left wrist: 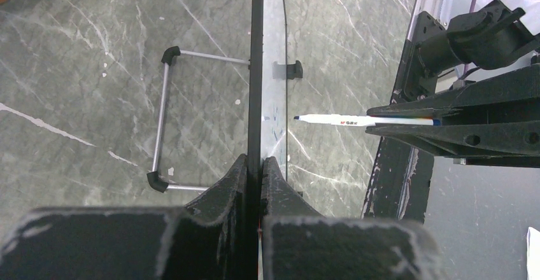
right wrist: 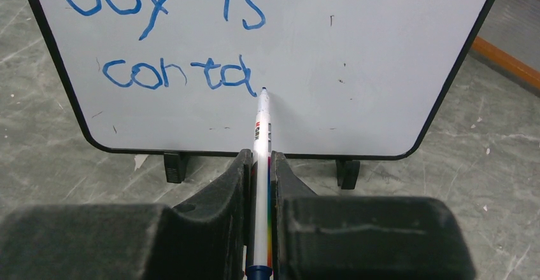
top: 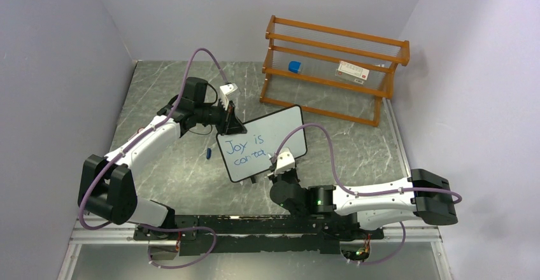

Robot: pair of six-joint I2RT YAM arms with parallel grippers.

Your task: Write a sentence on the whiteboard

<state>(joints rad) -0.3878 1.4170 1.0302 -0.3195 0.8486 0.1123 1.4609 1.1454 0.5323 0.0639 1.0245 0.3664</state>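
A: Blue sentence (right wrist: 159,9) — "Joy is" over "conta" — on the whiteboard (top: 280,130), which stands on its feet on the marble table (top: 184,172).
B: Who holds it?
A: Left gripper (left wrist: 255,164), fingers clamped on its frame edge. Right gripper (right wrist: 260,160) pinches the marker (right wrist: 261,124) — tip at the last "a", probably touching.

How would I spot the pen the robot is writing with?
Find the whiteboard standing mid-table. Facing it, the right gripper pinches a thin white pen. Its blue tip sits just after the blue letters "conta", and a rainbow stripe runs down its barrel.
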